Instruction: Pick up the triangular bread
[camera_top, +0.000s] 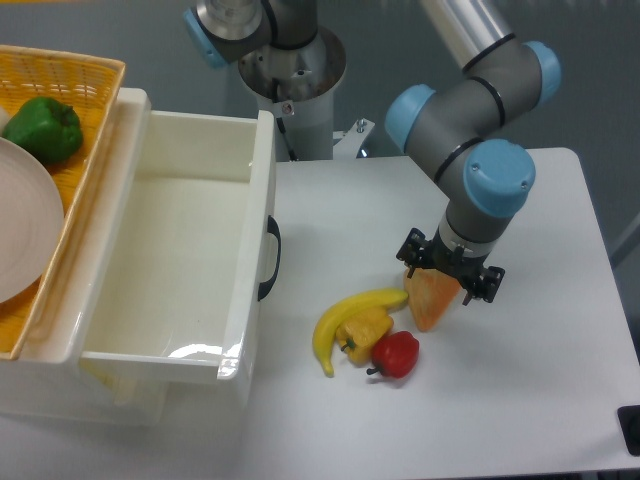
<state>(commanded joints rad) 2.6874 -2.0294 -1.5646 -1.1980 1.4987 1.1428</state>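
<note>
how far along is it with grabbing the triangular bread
Done: the gripper is coming down towards the triangular bread, its open fingers still well above the wedge. In hand: nothing yet; the bread sits on the table beside the banana and red pepper. Left: finish lowering, close on the wedge and lift it clear.
</note>
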